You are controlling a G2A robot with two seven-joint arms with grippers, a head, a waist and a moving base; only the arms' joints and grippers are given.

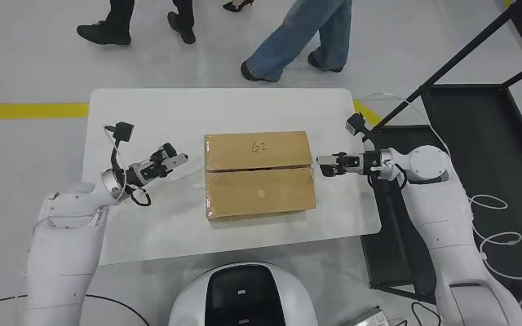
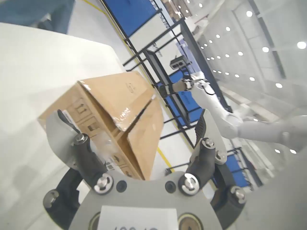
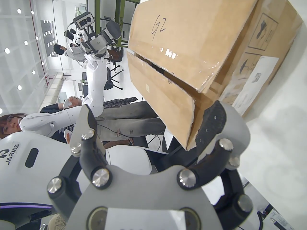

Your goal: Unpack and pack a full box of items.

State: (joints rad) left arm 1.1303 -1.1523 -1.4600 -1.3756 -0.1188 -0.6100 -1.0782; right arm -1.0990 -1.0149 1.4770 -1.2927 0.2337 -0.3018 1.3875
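Resting mid-frame on the tabletop (image 1: 147, 114), the box (image 1: 258, 175) has flaps down. Left fingers (image 2: 202, 126) apart, near its frame-left side; right fingers (image 3: 213, 118) apart at its frame-right edge.

The white table (image 1: 139, 236) is rectangular, with rounded corners. On it lies a brown cardboard box (image 1: 258, 189), about in the middle of the table top and a little nearer to the robot's right side. The box stands flat on its bottom. Its two top flaps are folded down and meet in a seam (image 1: 258, 169) that runs from left to right, with a narrow gap. The far flap (image 1: 245, 150) carries a handwritten mark. A white label (image 3: 259, 77) is stuck on the short side wall at the robot's right
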